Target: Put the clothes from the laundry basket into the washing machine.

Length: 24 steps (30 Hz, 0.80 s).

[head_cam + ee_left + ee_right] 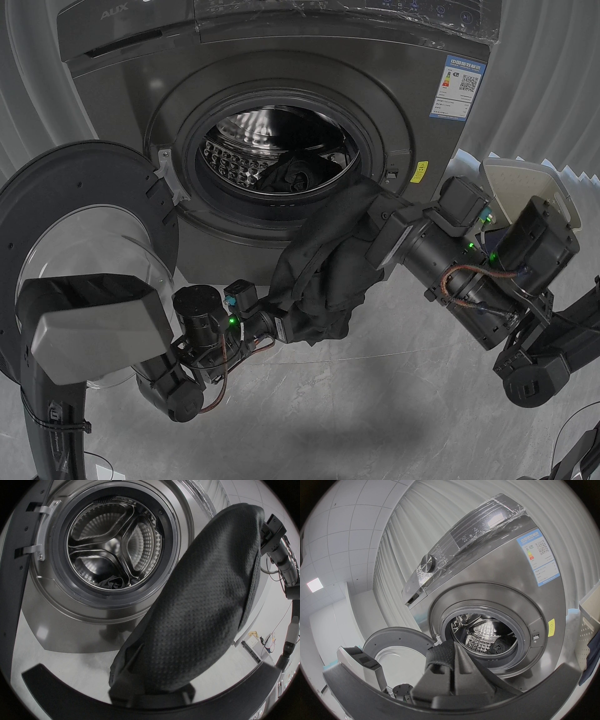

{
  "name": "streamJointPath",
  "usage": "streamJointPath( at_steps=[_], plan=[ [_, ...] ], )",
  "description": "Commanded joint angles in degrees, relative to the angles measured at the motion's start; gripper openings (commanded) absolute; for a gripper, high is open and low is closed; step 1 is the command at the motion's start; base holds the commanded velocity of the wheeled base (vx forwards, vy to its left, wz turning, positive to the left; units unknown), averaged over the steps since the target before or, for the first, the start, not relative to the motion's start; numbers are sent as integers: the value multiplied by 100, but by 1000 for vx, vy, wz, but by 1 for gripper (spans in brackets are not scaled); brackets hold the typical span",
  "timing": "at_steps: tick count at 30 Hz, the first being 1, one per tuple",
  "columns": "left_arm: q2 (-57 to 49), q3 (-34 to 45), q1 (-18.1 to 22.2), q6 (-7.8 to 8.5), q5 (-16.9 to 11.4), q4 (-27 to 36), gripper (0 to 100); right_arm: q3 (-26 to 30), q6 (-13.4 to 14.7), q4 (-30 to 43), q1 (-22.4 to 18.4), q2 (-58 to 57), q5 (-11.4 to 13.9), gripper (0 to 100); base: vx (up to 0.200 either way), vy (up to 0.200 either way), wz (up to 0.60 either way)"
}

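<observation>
Fingers (475, 677) — both pairs — tight on garment (325, 262)

The grey floor (387, 387) carries the washing machine (281, 81) and, seemingly, the laundry basket (525, 181)

Left arm (206, 337): held low, elbow bent, forearm pointing toward the robot's right.
Left gripper (150, 692): fingers mostly buried under the dark garment (200, 605); probably clamped on its lower end.
Right arm (462, 275): raised higher, forearm angled up and toward the robot's left.
Right gripper (449, 659): fingers pressed together on a fold of the dark garment's upper end.
</observation>
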Motion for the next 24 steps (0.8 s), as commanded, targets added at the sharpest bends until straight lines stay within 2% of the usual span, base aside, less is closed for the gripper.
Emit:
streamJointPath(
  at_steps=[1,4,6,8,12,16,20,24],
  plan=[
    [-693,343,96,-4,21,-10,0,262,159,40,-76,-220,11,0,0,0,0],
    [-1642,844,122,-39,21,-1,0,781,414,76,-164,-405,55,0,0,0,0],
    [-2257,1283,122,-56,12,-1,0,1168,423,-12,-322,-414,126,0,0,0,0],
    [-2899,1696,104,-74,3,7,0,1502,441,-21,-445,-405,328,0,0,0,0],
    [-3435,2022,122,-83,21,7,0,1880,406,-171,-577,-378,539,0,0,0,0],
    [-3664,2022,131,-91,29,16,0,1950,335,-461,-656,-335,521,0,0,0,0],
    [-3681,1942,131,-83,152,7,0,1748,221,-742,-946,-88,495,0,0,0,0],
    [-3655,1942,148,-83,152,7,0,1563,116,-751,-1104,8,468,0,0,0,0]
  ],
)
